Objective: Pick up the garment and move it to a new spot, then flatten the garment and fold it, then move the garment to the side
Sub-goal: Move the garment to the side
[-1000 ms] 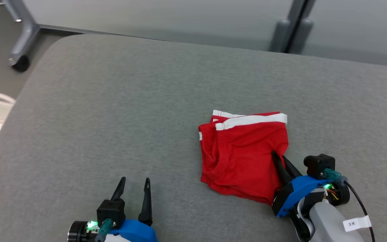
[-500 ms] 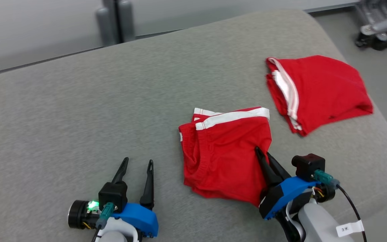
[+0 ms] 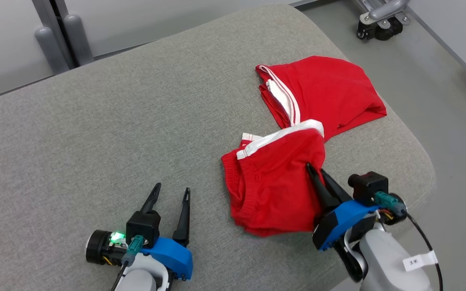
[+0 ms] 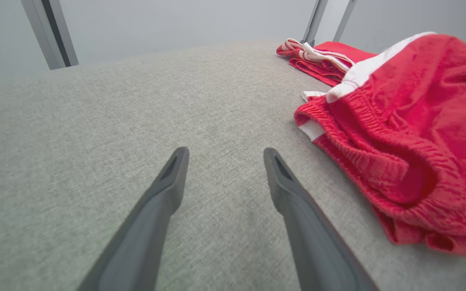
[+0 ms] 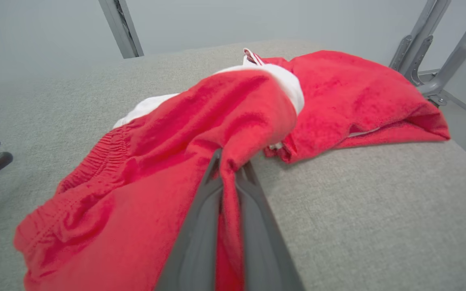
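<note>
The garment [image 3: 273,182], red shorts with a white band, lies folded on the grey padded surface [image 3: 95,121]. My right gripper [image 3: 314,169] is shut on its right edge, with red cloth pinched between the fingers in the right wrist view [image 5: 231,159]. The garment [image 5: 156,161] is lifted at the pinch, and its white band reaches the edge of another red garment [image 3: 330,89]. My left gripper [image 3: 171,192] stands open over bare surface, left of the garment [image 4: 411,133], with nothing between its fingers [image 4: 225,155].
The other red garment [image 5: 350,97] lies folded near the surface's far right corner. The padded surface ends in a rounded edge at the right, with grey floor beyond. A wheeled metal base [image 3: 378,24] stands on the floor at the top right.
The head camera has swung right, bringing the second red garment into view. My right gripper, still shut, has drawn the garment toward it, so the white band now meets it. The left gripper stays open.
</note>
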You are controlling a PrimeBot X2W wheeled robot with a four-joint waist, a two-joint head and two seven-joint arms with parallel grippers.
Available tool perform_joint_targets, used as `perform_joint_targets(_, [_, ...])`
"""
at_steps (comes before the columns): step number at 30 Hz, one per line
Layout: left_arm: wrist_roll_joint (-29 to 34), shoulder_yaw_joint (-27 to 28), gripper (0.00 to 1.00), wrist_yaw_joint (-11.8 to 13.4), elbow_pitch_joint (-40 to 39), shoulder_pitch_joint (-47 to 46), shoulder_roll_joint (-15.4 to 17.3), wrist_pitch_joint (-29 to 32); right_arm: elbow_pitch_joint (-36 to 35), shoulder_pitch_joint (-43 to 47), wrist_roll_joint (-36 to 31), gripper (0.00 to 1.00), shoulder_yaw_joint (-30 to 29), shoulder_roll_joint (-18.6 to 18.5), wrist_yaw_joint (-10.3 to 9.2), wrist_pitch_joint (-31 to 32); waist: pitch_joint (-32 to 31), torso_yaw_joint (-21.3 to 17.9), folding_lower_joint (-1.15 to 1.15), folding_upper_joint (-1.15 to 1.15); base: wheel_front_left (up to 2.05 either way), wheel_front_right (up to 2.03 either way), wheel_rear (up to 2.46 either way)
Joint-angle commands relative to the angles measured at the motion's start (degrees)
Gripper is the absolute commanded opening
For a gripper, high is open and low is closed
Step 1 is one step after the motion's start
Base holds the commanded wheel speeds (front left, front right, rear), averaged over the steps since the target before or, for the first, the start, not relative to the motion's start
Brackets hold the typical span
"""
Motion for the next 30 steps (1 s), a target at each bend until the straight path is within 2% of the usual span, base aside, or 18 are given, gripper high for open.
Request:
perform_joint_targets(1, [0.21, -0.08, 1.0, -0.06, 0.13, 0.86, -0.06, -0.11, 0.64, -1.49, -1.28, 0.0, -0.77, -0.23, 0.0, -0.29, 0.15, 0.38, 0.0, -0.01, 0.0, 0.0, 0.0])
perform_joint_targets(4, [0.46, 0.02, 1.0, -0.08, 0.24, 0.93, 0.11, -0.11, 2.03, -5.19, -5.1, 0.0, -2.68, -1.64, 0.0, -0.29, 0.72, 2.46, 0.0, -0.01, 0.0, 0.0, 0.0])
perform_joint_targets(10, [1.14, 0.23, 1.0, -0.29, 0.85, 0.72, 0.06, -0.1, 6.23, -12.64, -11.46, 0.0, -7.15, -8.31, 0.0, -0.29, 1.93, 6.66, 0.0, -0.01, 0.0, 0.0, 0.0])
perform_joint_targets(16, [2.65, 0.71, 1.0, -0.76, 1.03, -0.56, 0.37, -0.02, 14.8, -19.55, -18.05, 0.0, -16.48, -14.78, 0.0, -0.29, 3.78, 10.95, 0.0, -0.01, 0.0, 0.0, 0.0])
perform_joint_targets(17, [2.88, 0.68, 1.0, -0.78, 1.09, -0.69, 0.4, -0.01, 16.29, -20.42, -19.42, 0.18, -18.94, -15.58, 0.0, -0.29, 4.08, 11.64, 0.0, -0.01, 0.0, 0.0, 0.0])
perform_joint_targets(18, [3.13, 0.75, 1.0, -0.74, 1.14, -0.92, 0.48, 0.04, 17.86, -20.98, -20.95, 0.46, -21.33, -16.22, 0.0, -0.29, 4.37, 12.26, 0.0, -0.01, 0.0, 0.0, 0.0])
perform_joint_targets(19, [3.31, 0.86, 1.0, -0.67, 1.1, -1.07, 0.54, 0.03, 19.51, -21.42, -23.05, 1.0, -23.73, -16.71, 0.0, -0.29, 4.59, 12.87, 0.0, -0.01, 0.0, 0.0, 0.0])
perform_joint_targets(22, [3.64, 1.63, 1.0, -0.34, 0.79, -1.16, 0.74, 0.05, 18.71, -22.11, -27.89, 1.0, -32.04, -16.7, 0.0, -0.29, 5.09, 14.02, 0.0, -0.01, 0.0, 0.0, 0.0])
perform_joint_targets(25, [3.66, 2.84, 1.0, 0.21, 0.25, -1.18, 0.98, 0.05, 14.02, -21.08, -31.35, 1.0, -38.49, -13.89, 0.0, -0.3, 5.1, 14.65, 0.0, -0.01, 0.0, 0.0, 0.0])
perform_joint_targets(27, [3.45, 3.87, 1.0, 0.92, -0.44, -1.07, 0.9, 0.04, 9.99, -20.32, -31.03, 1.0, -40.33, -10.68, 0.0, -0.3, 4.64, 15.0, 0.0, -0.01, 0.0, 0.0, 0.0])
perform_joint_targets(30, [2.9, 5.27, 1.0, 1.71, -1.9, -0.37, 0.48, 0.02, 3.55, -17.92, -28.79, 1.0, -37.55, -6.23, 0.0, -0.3, 3.35, 15.61, 0.0, -0.01, 0.0, 0.0, 0.0])
